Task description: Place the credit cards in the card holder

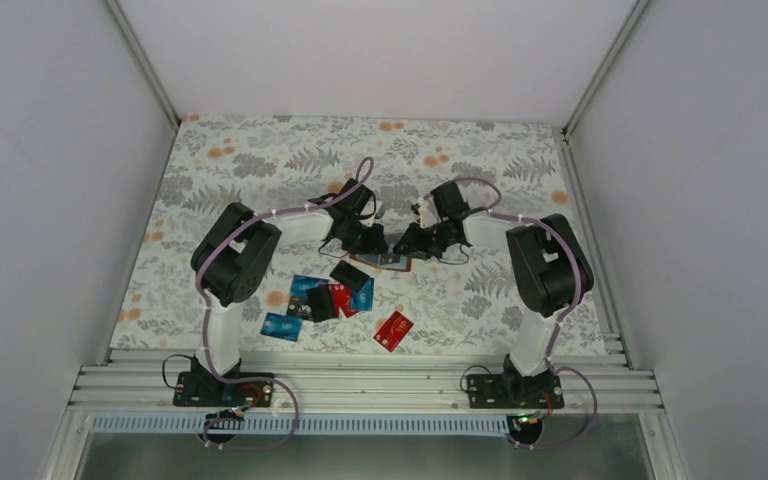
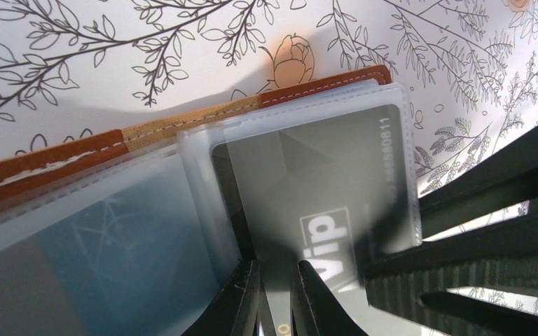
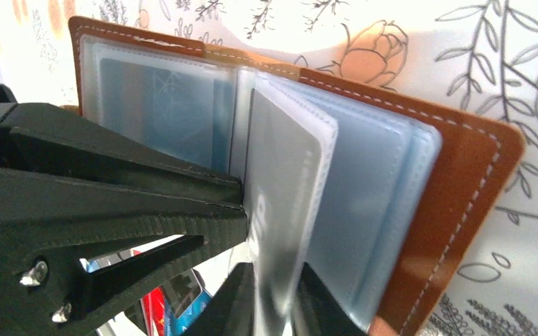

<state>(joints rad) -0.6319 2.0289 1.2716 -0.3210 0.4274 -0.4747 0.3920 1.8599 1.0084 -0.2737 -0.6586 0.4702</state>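
Our left gripper (image 2: 277,283) is closed on the near end of a dark grey card (image 2: 308,175) marked "vip". Most of the card lies inside one clear sleeve (image 3: 322,161) of the holder (image 3: 462,182). We grip the end because that is the only part outside the pocket, and from there we can push the card along its length.

Our right gripper (image 3: 273,297) is pinched shut on the edge of that same sleeve. We judge it is there to hold the leaf up and steady, so the sleeve neither folds nor slides as the card goes in.

The holder lies open on the floral cloth (image 1: 260,160) at mid-table, between the two wrists. The pocket beside the spine (image 2: 112,238) seems to hold a bluish card. More sleeves (image 3: 385,175) fan out behind the one we are working on.

The loose cards (image 1: 325,295) lie nearer our bases, the nearest right beside the holder. A red card (image 1: 393,330) and a blue card (image 1: 281,326) lie out on their own.

The crowding is the main obstacle. The two sets of fingers almost meet at the sleeve's corner, so the left has little room to push further. The soft neighbouring sleeves could catch the card's edge.
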